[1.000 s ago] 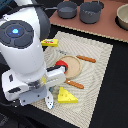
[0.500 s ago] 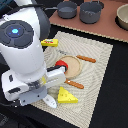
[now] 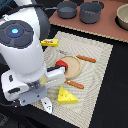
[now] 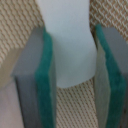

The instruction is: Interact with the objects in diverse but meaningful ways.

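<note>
arm (image 3: 25, 55): not moved vs 1.0 s ago | gripper (image 3: 46, 104): same place in exterior view | red tomato (image 3: 62, 65): still in view beside the arm | cheese wedge (image 3: 66, 95): still a gap to gripper

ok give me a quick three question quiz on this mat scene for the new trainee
1. True or false: the cheese wedge lies on the woven mat.
2. What sits between the green pads of the gripper in the wrist view?
A. a red tomato
B. a pale white object
C. a grey pot
3. How many grey pots stand on the brown surface beyond the mat?

Key:
1. True.
2. B. The white object fills the gap between the pads; whether they press on it cannot be told.
3. Two, one pot to the exterior view's left of the other pot.
</note>
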Robot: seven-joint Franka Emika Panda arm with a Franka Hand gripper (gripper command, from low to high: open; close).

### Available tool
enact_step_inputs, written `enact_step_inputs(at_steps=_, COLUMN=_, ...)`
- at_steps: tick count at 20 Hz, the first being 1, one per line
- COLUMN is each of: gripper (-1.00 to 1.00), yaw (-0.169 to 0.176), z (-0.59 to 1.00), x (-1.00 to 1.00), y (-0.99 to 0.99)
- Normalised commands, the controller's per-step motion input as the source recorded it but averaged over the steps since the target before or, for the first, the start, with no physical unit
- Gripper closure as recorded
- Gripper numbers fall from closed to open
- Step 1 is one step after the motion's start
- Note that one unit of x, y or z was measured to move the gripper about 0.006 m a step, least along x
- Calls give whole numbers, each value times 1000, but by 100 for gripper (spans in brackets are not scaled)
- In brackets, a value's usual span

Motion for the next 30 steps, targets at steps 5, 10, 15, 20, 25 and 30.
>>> enact_step_inputs(at_steps=5, gripper=100, yaw=-17, z=1000, x=-72, y=203)
enact_step_inputs(at_steps=10, gripper=100, yaw=-6, z=1000, x=-287, y=236)
enact_step_inputs(at_steps=15, gripper=100, yaw=-1, z=1000, x=-231, y=376)
enact_step_inputs(at_steps=20, gripper=100, yaw=4, z=1000, x=-33, y=727)
enact_step_inputs(at_steps=25, gripper=100, yaw=27, z=1000, x=0, y=850)
enact_step_inputs(at_steps=30, gripper=100, yaw=58, z=817, x=-5, y=872)
